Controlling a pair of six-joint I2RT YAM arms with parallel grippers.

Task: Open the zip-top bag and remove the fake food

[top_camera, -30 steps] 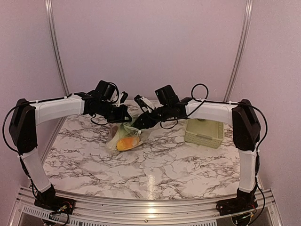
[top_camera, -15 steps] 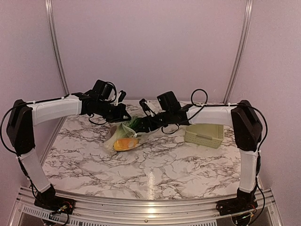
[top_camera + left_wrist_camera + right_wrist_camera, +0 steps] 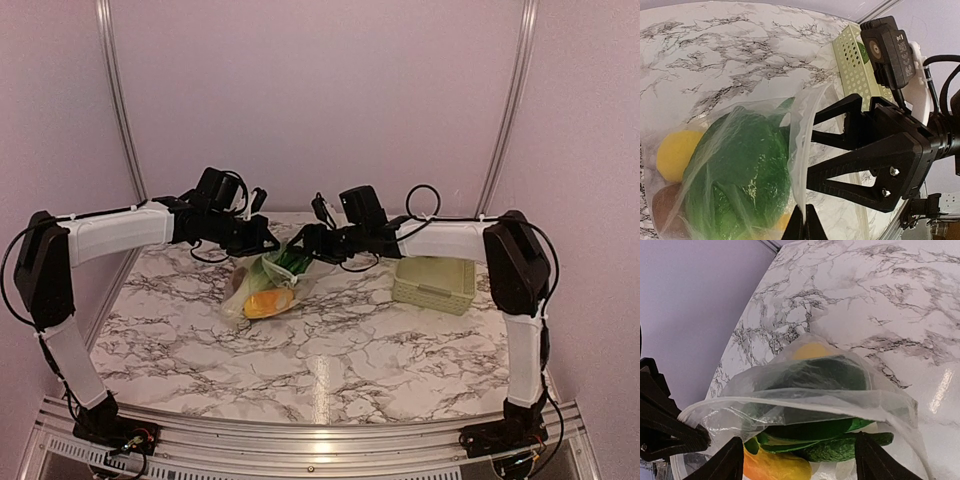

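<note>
- Over the last second the right end effector (image 3: 799,440) has drawn back slightly toward the far edge of the counter (image 3: 400,350). Its fingers stand spread and grip nothing.
- The left end effector (image 3: 802,225) is pinching the rim of the clear crinkly zip-top plastic bag (image 3: 810,390).
- I judge the mouth is now open enough to reach in.
- The bag sits near the far edge, left of the middle, with the green, yellow and orange plastic toy food (image 3: 740,170) inside.
</note>
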